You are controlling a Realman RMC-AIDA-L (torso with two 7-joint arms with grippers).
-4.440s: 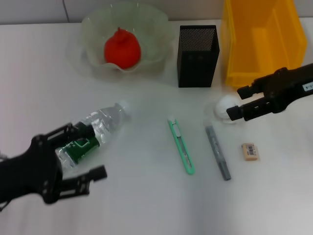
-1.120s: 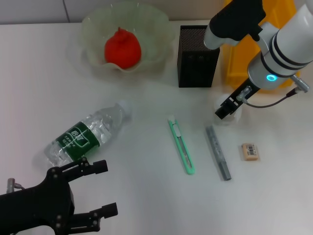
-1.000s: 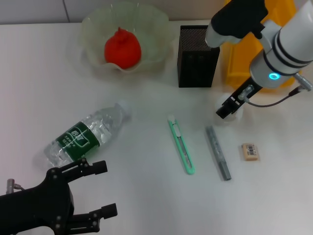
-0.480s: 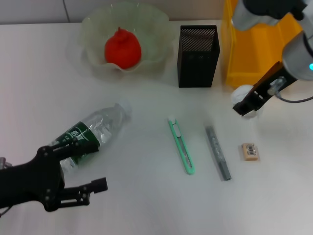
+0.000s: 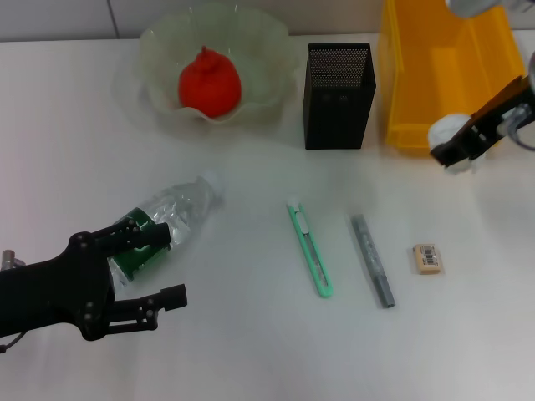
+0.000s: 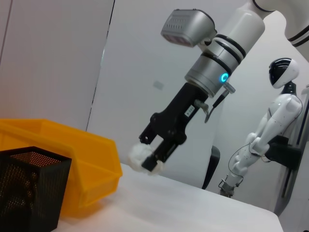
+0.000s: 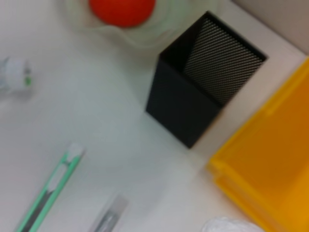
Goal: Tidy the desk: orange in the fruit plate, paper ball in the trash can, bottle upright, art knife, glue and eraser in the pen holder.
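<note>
Two grippers in play: the right gripper (image 5: pixel 454 150) has its jaws clamped on the white paper ball (image 5: pixel 444 131), held up off the desk (image 5: pixel 251 351) right at the front edge of the yellow trash can (image 5: pixel 443 58). The left gripper (image 5: pixel 159 267) sits spread wide open above the lower half of the water bottle (image 5: pixel 180 207), which lies on its side near the desk's left edge. Orange (image 5: pixel 209 82) is in the fruit plate (image 5: pixel 159 50) at the back, black mesh pen holder (image 5: pixel 338 96) beside it. Green art knife (image 5: pixel 310 247), grey glue stick (image 5: pixel 372 260) and eraser (image 5: pixel 427 257) lie mid-desk, apart from each other.
</note>
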